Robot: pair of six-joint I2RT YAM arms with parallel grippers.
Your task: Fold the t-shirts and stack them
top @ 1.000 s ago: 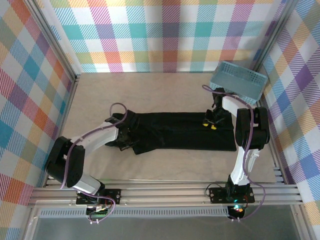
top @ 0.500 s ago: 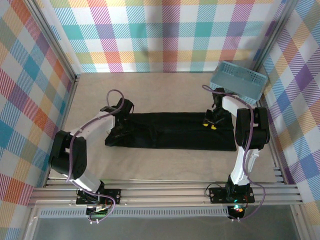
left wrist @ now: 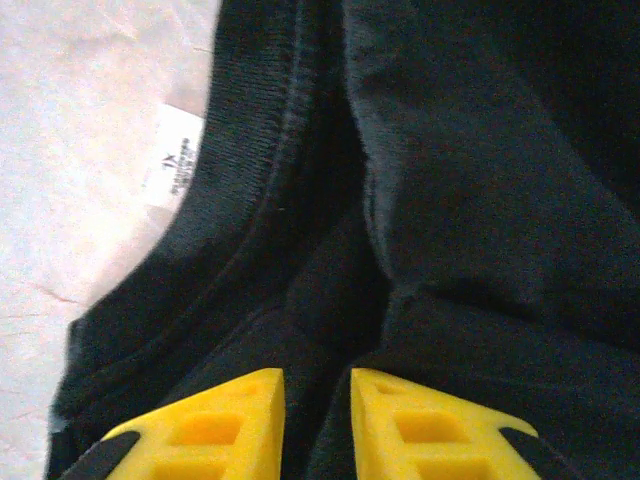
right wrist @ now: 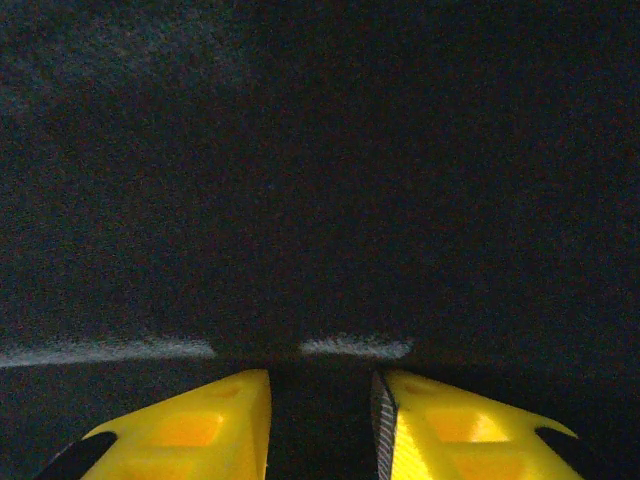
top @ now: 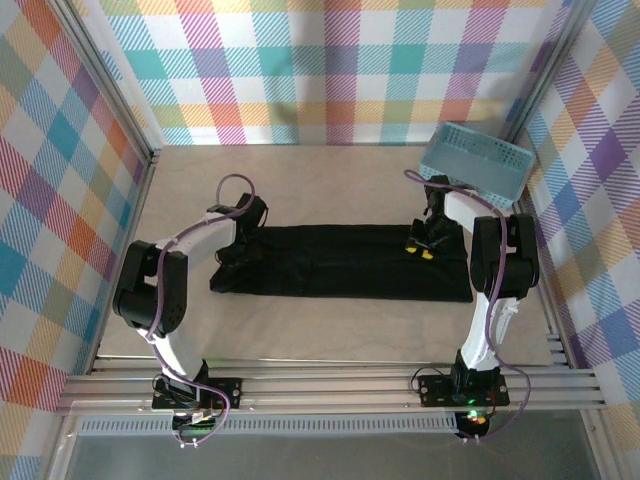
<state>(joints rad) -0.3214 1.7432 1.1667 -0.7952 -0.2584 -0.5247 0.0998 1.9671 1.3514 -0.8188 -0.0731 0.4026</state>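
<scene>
A black t-shirt (top: 340, 262) lies across the middle of the table, folded into a long flat strip. My left gripper (top: 233, 248) is at the strip's left end. In the left wrist view its jaws (left wrist: 318, 400) stand a little apart over creased black fabric (left wrist: 480, 150) beside the ribbed collar and a white label (left wrist: 172, 165). My right gripper (top: 424, 246) rests on the strip's right part. In the right wrist view its yellow fingertips (right wrist: 322, 410) stay narrowly apart with black fabric (right wrist: 320, 150) between them.
A light blue mesh basket (top: 475, 165) sits tilted at the back right corner, just behind the right arm. Beige table surface (top: 300, 185) runs behind and in front of the shirt. Checked walls close in on three sides, and a metal rail runs along the near edge.
My left gripper carried the shirt's left end away from me, squaring the strip's ragged left edge, then parted its jaws. The right arm has not moved.
</scene>
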